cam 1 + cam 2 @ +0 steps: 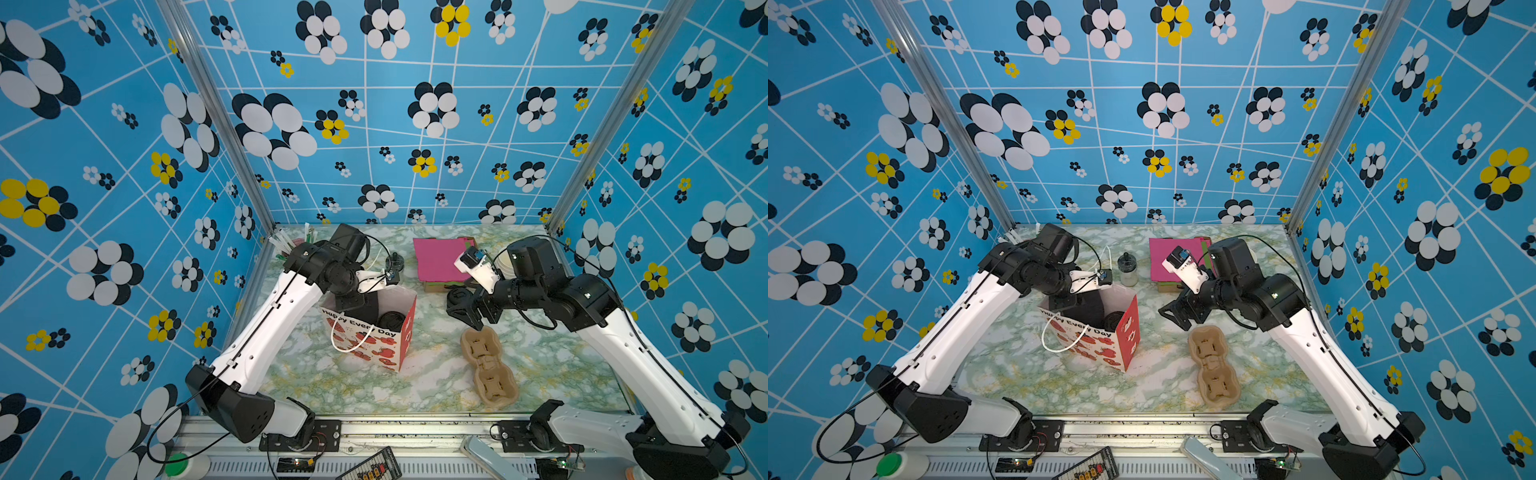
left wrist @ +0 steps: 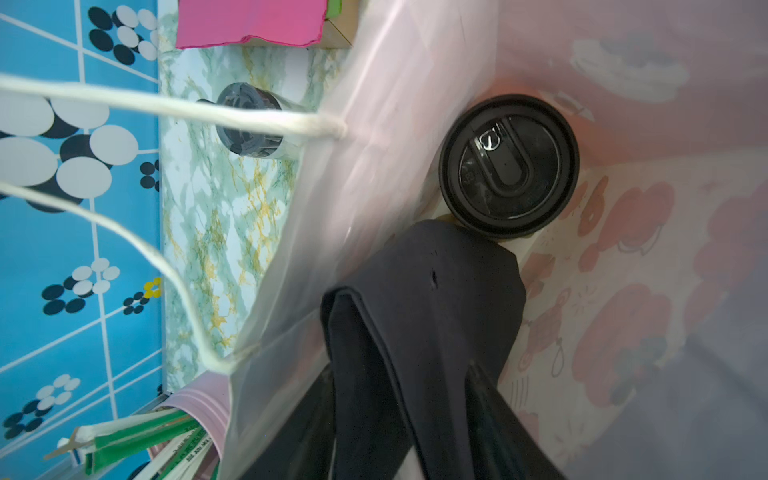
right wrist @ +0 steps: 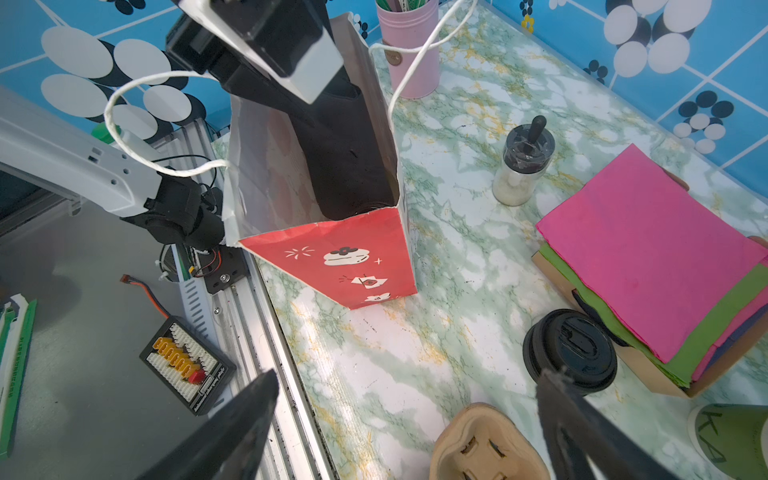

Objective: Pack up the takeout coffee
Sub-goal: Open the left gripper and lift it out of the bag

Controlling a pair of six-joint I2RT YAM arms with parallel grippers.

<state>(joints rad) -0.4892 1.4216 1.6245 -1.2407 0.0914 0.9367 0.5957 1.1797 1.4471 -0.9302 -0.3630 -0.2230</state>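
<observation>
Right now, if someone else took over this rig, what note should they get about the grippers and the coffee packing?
Left gripper: at the mouth of the paper bag, well above the cup, with its fingers around a black item. The gripper is about half open and still opening.
Right gripper: open and empty, hovering over the table near the stack of black lids.
Takeout coffee: upright on the bag's floor with its lid on. It appears to sit beyond the left gripper's fingers, not between them.
Done: the coffee is in the bag.
Left: probably only lifting the left gripper out without snagging the bag.
</observation>
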